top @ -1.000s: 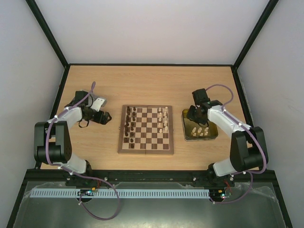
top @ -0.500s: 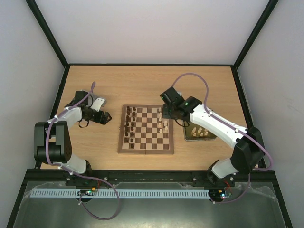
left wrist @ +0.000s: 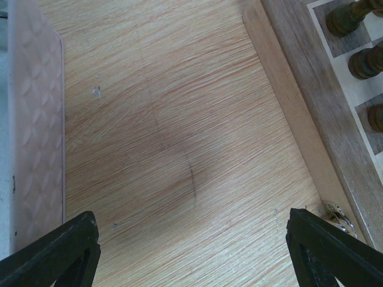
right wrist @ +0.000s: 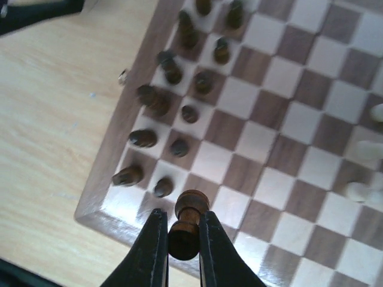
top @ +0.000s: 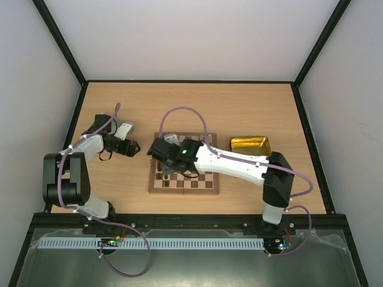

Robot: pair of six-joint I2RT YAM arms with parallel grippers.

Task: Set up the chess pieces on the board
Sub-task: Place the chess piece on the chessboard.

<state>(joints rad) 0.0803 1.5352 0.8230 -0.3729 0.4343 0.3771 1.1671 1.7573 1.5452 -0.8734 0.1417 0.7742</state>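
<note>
The board (top: 185,187) lies mid-table. Dark brown chess pieces (right wrist: 170,69) stand in two files along its left side, and cream ones (right wrist: 362,149) stand at its right side. My right gripper (top: 161,156) reaches across to the board's left near corner. In the right wrist view it (right wrist: 182,239) is shut on a dark brown piece (right wrist: 187,224), held above the corner squares (right wrist: 269,143). My left gripper (top: 133,147) rests on the table just left of the board. Its jaws (left wrist: 191,239) are wide open and empty.
A shiny gold tray (top: 250,144) stands right of the board, its near part hidden by my right arm. The board's left border (left wrist: 311,89) runs close to my left gripper. A pale textured strip (left wrist: 36,119) lies at that view's left edge.
My right arm has swung from the gold tray across the board to its left near corner, carrying the dark brown piece. The left arm has not moved.
</note>
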